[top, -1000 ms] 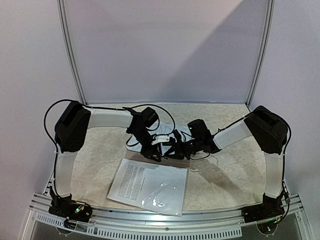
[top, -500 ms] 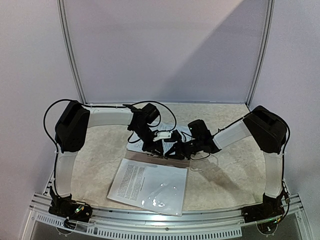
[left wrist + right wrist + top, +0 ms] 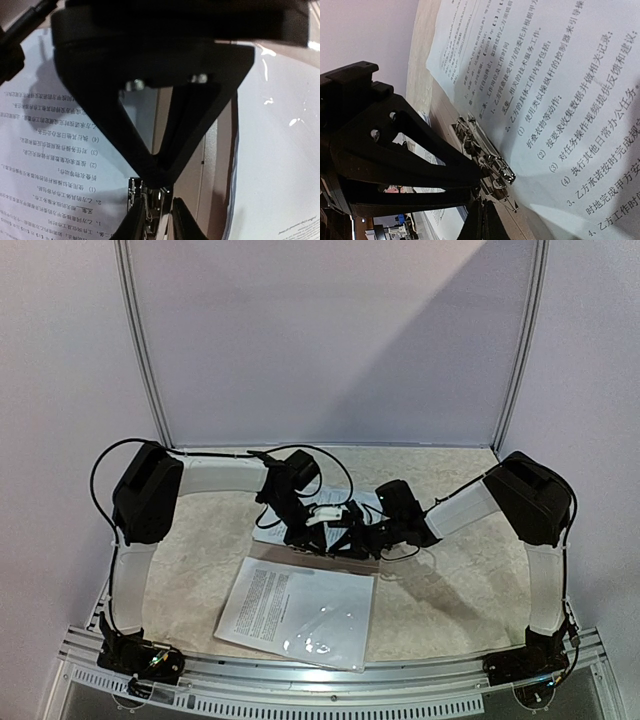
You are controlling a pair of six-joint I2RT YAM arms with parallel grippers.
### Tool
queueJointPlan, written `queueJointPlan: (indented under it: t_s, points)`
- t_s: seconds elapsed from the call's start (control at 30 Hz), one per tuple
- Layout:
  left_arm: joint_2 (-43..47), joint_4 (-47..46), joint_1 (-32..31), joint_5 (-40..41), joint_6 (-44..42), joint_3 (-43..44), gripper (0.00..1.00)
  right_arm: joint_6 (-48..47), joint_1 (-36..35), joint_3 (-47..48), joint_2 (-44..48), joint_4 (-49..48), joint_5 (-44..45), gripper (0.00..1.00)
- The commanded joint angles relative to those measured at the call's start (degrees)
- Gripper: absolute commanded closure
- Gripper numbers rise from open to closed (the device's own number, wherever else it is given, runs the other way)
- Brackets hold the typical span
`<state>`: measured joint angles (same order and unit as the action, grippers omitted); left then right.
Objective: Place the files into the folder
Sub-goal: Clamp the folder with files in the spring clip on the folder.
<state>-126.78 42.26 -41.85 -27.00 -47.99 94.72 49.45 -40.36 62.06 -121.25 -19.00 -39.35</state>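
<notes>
In the left wrist view my left gripper [image 3: 157, 215] is shut on the small metal clip [image 3: 150, 200] on the spine of the tan-brown folder [image 3: 220, 165]. A printed file sheet [image 3: 60, 150] lies on the leaf to its left. The right wrist view shows the same clip [image 3: 492, 167] beside a printed sheet [image 3: 560, 90]. My right gripper [image 3: 484, 220] is shut with its tips down at the folder [image 3: 440, 107] next to the clip, nothing visibly held. From above, both grippers [image 3: 318, 530] [image 3: 350, 535] meet mid-table. They cover part of the folder.
Another printed sheet [image 3: 290, 605] with a glossy right part lies near the table's front edge. A glossy white sheet [image 3: 280, 150] covers the folder's other side. The metal frame rail [image 3: 330, 675] runs along the front, and a wall panel [image 3: 330, 340] stands behind.
My left gripper's jaws have closed in around the clip, and it has barely moved. The right arm and the sheets have stayed put.
</notes>
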Motion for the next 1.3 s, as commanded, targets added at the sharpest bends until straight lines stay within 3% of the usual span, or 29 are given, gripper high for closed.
queueJointPlan:
  t_s: [0.0,0.2,0.33,0.4,0.6,0.8,1.17,1.27]
  points:
    - [-0.1,1.4,0.5,-0.5,-0.2,-0.1,0.75,-0.1,0.5,-1.4,-5.1,9.0,8.7,0.98]
    - [4.9,1.3,3.4,-0.7,0.6,-2.3,0.66,-1.3,0.5,-1.4,-6.1,10.4,10.1,0.98]
    - [2.8,-1.5,5.9,0.3,5.3,-3.7,0.71,-2.1,0.6,-0.8,-6.2,11.8,11.3,0.99]
    - [1.0,0.4,6.5,-2.7,4.3,-3.1,0.71,-2.7,0.6,-0.6,-6.2,12.6,12.3,0.99]
    - [1.5,-3.0,6.5,-1.7,3.4,-6.0,0.67,-3.3,0.6,0.0,-6.6,13.4,14.5,0.99]
    - [2.2,-2.9,3.7,-3.7,-3.5,-8.1,0.61,-3.2,0.9,-0.8,-8.0,13.0,14.0,0.99]
    - [-0.6,-5.6,0.3,-1.3,-4.8,-5.4,0.69,-2.4,1.6,-0.7,-8.1,11.1,11.7,0.99]
    - [-0.2,-6.5,0.0,-0.5,-4.2,-5.9,0.75,-2.2,1.7,-0.7,-7.9,10.7,11.4,0.99]
